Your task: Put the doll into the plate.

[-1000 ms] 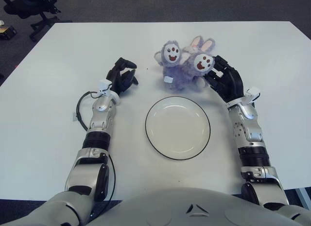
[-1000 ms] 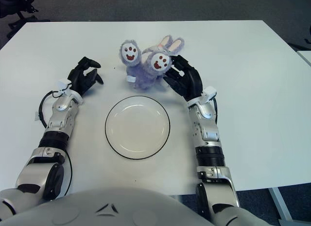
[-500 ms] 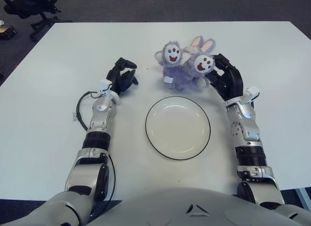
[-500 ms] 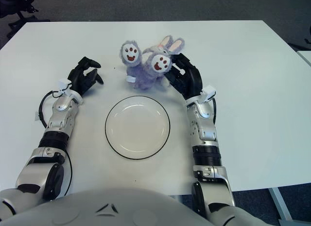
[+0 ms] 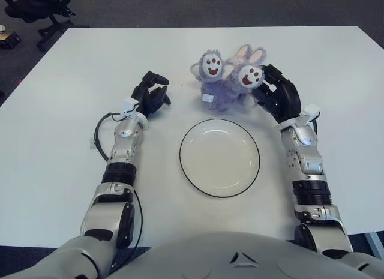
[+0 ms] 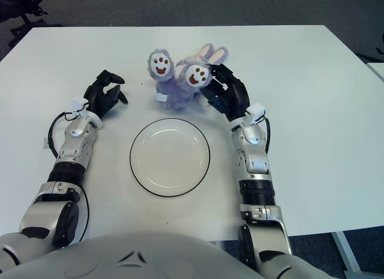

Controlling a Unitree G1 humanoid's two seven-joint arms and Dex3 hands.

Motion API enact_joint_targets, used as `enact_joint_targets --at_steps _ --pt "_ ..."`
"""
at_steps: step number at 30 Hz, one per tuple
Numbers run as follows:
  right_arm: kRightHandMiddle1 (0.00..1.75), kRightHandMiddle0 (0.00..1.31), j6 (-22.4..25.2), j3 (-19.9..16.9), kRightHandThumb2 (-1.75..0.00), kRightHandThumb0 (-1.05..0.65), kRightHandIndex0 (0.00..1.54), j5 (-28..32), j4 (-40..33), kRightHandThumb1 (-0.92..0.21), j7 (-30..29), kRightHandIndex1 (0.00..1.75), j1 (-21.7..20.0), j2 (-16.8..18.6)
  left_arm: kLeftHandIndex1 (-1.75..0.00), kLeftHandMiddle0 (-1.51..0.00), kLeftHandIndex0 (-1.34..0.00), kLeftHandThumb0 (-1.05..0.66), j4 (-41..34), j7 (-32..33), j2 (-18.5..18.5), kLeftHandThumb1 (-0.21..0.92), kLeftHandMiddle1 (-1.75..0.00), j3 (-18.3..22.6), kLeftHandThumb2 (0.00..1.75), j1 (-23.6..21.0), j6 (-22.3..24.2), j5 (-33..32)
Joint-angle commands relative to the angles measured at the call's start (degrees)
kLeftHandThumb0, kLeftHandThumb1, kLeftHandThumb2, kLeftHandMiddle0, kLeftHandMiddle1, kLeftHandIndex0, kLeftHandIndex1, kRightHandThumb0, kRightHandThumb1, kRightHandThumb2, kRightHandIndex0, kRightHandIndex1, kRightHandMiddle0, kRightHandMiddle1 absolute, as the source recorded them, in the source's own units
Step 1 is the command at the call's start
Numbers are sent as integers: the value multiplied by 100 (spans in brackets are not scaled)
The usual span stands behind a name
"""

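Observation:
The doll (image 5: 223,90) is a purple plush bunny lying on its back beyond the plate, its two pawed feet turned up toward me. The plate (image 5: 219,160) is white with a dark rim, empty, at the table's middle. My right hand (image 5: 264,92) presses against the doll's right side, just below one foot, with its dark fingers (image 5: 271,81) spread along the fur and not closed round it. My left hand (image 5: 153,94) shows left of the doll and up-left of the plate, a gap away from both, fingers loosely bent on nothing.
The white table (image 5: 66,81) reaches wide on both sides of my arms. A black cable (image 5: 97,140) loops beside my left forearm. An office chair (image 5: 36,12) stands on the dark floor beyond the table's far left corner.
My right hand has stayed in place against the doll's side, its fingers slightly less spread. Left hand and plate are unchanged.

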Motion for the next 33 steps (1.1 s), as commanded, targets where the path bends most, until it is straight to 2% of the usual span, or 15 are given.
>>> enact_joint_targets --at_steps 1,7,16,21,27,33 --pt "21 47 -148 60 0 -31 51 -134 49 -73 73 0 22 -116 -156 -73 -39 -36 223 -32 16 92 -175 -29 34 182 148 65" --pt "15 41 -147 167 0 -32 41 -263 0 -70 231 0 14 -270 -156 -73 -39 -36 221 -26 15 92 -175 -35 34 181 148 69" --pt "10 39 41 240 0 -41 37 -89 -81 -67 543 0 0 -417 -155 -73 -39 -36 207 -21 11 92 -175 -38 34 190 151 67" --pt "7 36 520 274 0 -45 33 382 -352 -66 1061 0 8 -555 -155 -73 -39 -36 203 -33 12 92 -175 -40 34 192 146 63" --pt "5 35 727 305 0 -47 30 500 -613 -65 1242 0 45 -588 -155 -73 -40 -36 202 -38 16 92 -175 -40 33 192 150 59" --pt "3 35 672 352 0 -50 28 472 -694 -65 1327 0 6 -549 -155 -73 -40 -36 199 -39 18 92 -175 -44 33 192 153 63"
